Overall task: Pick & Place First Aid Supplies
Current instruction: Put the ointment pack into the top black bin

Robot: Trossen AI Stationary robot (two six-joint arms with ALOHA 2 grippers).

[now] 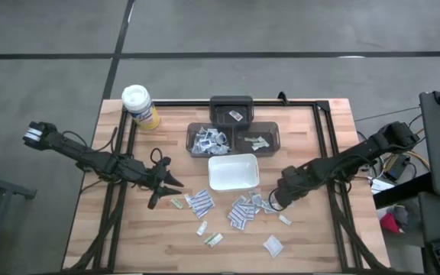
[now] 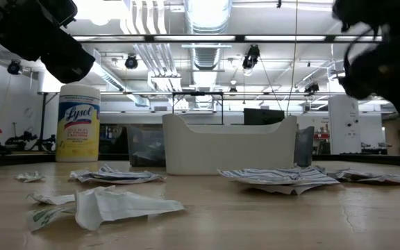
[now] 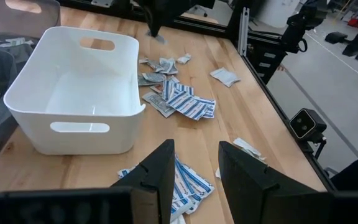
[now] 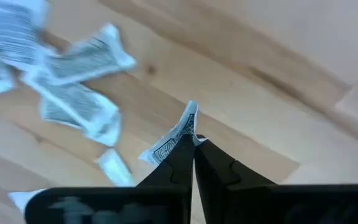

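Note:
Several small white and grey first aid packets (image 1: 241, 211) lie scattered on the wooden table in front of the white tray (image 1: 233, 171). My right gripper (image 1: 273, 201) points down over the right end of that scatter, shut on one small printed packet (image 4: 169, 142). My left gripper (image 1: 168, 182) hovers open, left of the tray. In its wrist view the fingers stand apart above blue-striped packets (image 3: 188, 183) and touch none. The right gripper and its packet (image 3: 159, 38) also show far off in that view. My right gripper pinches the packet's near edge (image 4: 187, 132) between its two fingertips, only at their free ends. The fingers come from above, pointing steeply down. The packet sticks out below the tips, bent and crumpled, lifted clear of the table.
Three dark bins (image 1: 231, 111) (image 1: 208, 140) (image 1: 257, 140) stand behind the tray, each with some packets in it. A yellow canister with a white lid (image 1: 140, 107) stands at the far left. A dark frame rail (image 1: 333, 176) runs along the table's right side.

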